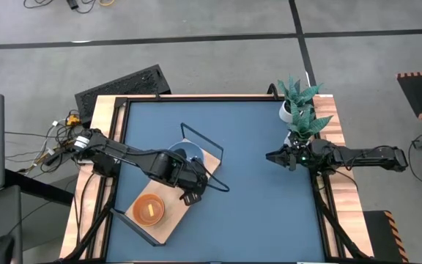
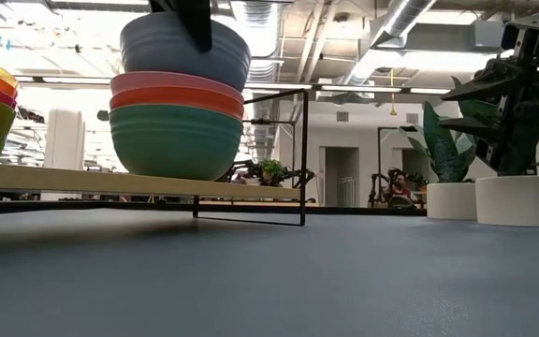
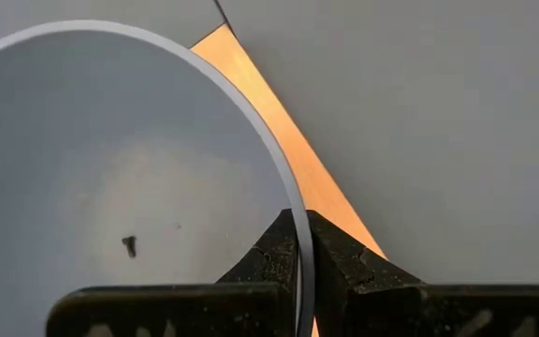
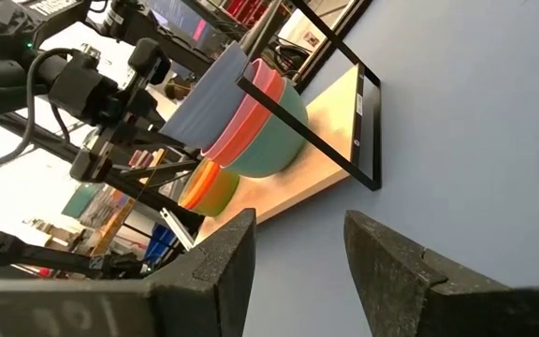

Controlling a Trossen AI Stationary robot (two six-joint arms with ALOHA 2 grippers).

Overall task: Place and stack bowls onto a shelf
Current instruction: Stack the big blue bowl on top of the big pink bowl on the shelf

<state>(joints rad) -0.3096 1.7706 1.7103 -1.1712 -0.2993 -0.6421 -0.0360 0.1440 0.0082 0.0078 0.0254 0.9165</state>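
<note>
A pale blue bowl (image 2: 185, 51) tops a stack of pink (image 2: 176, 82), orange-red and teal (image 2: 176, 140) bowls on the light-wood shelf (image 2: 64, 178). My left gripper (image 1: 194, 192) is shut on the pale blue bowl's rim. The arm hides most of that bowl (image 1: 184, 152) in the high view. A second stack, with an orange bowl (image 1: 149, 209) on top, stands at the shelf's near-left end. My right gripper (image 4: 298, 253) waits open by the table's right edge (image 1: 273, 156), holding nothing. My left gripper pinches the pale blue bowl's rim (image 3: 293, 211), one finger (image 3: 344, 271) outside the wall and the other inside. The fingers come from above, slanting down. The bowl stands upright, only its base in the pink bowl below it.
The shelf (image 1: 211, 158) lies slantwise on the blue tabletop, its black wire frame (image 2: 304, 154) rising at the far end. Two white pots with green plants (image 1: 290, 110) stand at the far right, close to my right arm. Blue tabletop lies bare between shelf and plants.
</note>
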